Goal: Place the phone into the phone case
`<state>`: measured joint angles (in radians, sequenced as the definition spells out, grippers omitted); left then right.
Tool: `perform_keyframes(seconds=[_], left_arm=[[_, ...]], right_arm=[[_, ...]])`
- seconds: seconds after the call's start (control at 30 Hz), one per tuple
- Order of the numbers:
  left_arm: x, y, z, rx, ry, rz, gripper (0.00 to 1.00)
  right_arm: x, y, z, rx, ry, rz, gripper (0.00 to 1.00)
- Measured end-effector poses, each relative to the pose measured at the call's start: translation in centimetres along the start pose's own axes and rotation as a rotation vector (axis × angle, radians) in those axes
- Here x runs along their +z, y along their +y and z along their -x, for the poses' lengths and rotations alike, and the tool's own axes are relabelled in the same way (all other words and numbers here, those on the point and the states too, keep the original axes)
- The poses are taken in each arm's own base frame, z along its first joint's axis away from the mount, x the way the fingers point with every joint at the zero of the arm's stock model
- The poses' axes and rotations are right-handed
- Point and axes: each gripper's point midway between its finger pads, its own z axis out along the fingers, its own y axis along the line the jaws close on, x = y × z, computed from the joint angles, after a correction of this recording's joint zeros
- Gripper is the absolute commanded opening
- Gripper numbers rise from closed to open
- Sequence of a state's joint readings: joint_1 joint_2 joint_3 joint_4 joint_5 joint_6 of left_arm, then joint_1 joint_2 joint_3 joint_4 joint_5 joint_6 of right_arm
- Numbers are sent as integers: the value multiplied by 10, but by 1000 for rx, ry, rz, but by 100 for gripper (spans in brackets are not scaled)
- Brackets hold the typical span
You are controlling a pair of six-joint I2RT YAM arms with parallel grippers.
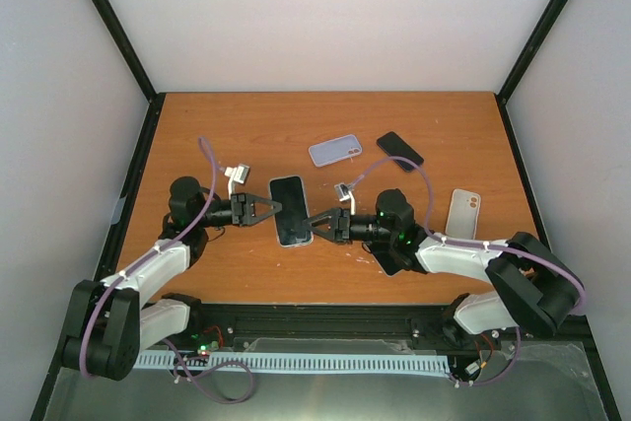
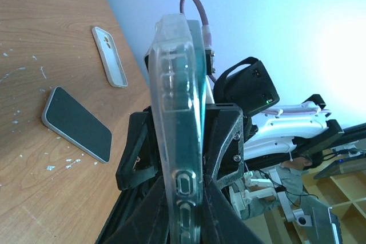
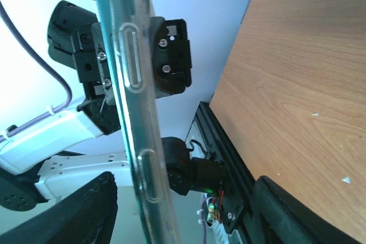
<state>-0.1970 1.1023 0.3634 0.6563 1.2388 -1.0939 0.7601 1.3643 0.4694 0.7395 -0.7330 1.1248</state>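
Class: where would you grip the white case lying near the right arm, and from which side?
Probably across the two long edges of the white case, at mid-length, from straight above: it lies flat, and its width is the narrower span.

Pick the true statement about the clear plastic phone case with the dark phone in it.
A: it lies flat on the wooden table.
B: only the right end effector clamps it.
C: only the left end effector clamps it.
C: the left wrist view shows the left end effector shut on both faces of the clear plastic phone case, held off the table, while the right end effector stands open around its edge.
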Motion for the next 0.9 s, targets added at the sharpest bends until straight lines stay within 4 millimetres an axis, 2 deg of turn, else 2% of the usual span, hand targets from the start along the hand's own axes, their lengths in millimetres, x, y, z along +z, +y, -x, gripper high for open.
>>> perform_keyframes(seconds=[0.1,0.23,0.3,0.5,0.53,0.6,0.77,0.9], left_arm=[[0,-3,1,13,7,-5,1],[1,-6,6,40,7,-4,1],[2,-6,8,49,6,2,1],[3,4,11,-17,19,58,1],[4,6,12,-19,23,67,1],[4,6,12,-19,29,73,0],[4,4,9,-2,47,62,0],[3,-2,4,7,75,34,0]], right_arm=[[0,9,1,-12,1,39,42],[1,16,2,-14,5,78,15],[2,18,2,-5,6,92,5],[1,17,1,-3,-2,112,3],[0,17,1,-2,-5,110,6],[1,16,1,0,-10,106,20],[-1,8,1,19,-22,50,60],[-9,20,12,-53,-60,-16,77]])
